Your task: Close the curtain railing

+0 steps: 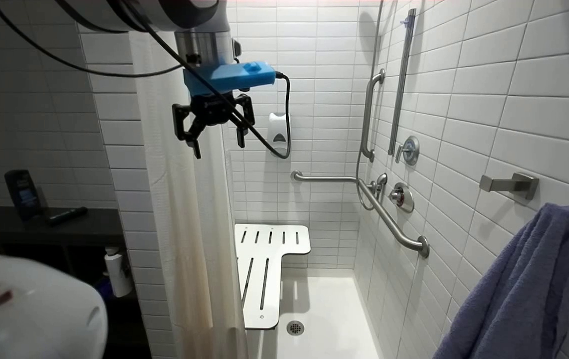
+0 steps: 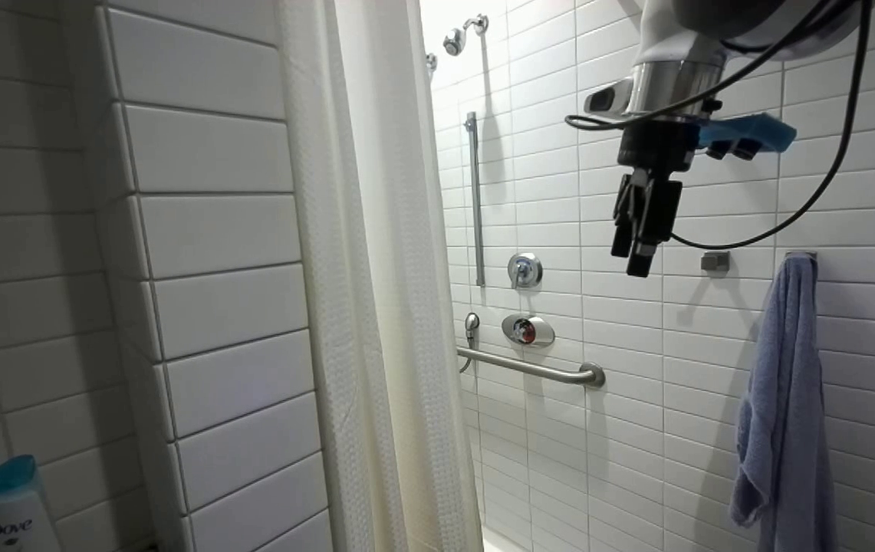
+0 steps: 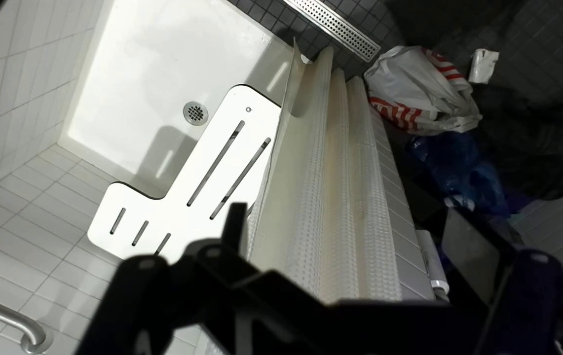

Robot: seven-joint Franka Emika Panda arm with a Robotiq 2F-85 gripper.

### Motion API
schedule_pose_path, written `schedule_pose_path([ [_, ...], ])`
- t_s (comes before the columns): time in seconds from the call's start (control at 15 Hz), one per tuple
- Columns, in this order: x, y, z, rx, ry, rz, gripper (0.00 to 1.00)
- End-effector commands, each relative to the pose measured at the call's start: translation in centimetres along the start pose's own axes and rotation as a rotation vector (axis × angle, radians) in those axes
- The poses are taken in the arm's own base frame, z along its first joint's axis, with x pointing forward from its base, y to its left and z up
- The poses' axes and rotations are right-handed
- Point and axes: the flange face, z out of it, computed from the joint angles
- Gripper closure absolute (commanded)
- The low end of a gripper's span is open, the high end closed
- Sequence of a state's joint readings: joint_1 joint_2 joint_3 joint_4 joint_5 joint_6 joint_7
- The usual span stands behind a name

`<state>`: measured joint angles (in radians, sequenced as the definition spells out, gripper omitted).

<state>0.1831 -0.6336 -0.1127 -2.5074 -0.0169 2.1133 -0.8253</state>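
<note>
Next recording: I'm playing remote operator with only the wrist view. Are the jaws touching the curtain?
Observer: No. In an exterior view there is a clear gap between the jaws and the curtain.
Operator: Is anything hanging nearby that I can't see?
Observer: Yes, a towel hangs on the tiled wall, in both exterior views.
Operator: And higher up?
Observer: In an exterior view, a shower head juts from that wall.
</note>
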Motion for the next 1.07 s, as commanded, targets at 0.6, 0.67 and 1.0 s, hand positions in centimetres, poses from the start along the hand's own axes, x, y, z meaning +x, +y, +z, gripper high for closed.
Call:
schedule_pose_path([
  [0.6,0.65,0.59,-0.45,-0.106,0.135,-0.22,0.0],
  [0.67,0.65,0.63,-0.37,-0.112,0.147,-0.263,0.0],
  [1.0,0.38,0.84,0.22,-0.107,0.216,-0.466,0.0],
])
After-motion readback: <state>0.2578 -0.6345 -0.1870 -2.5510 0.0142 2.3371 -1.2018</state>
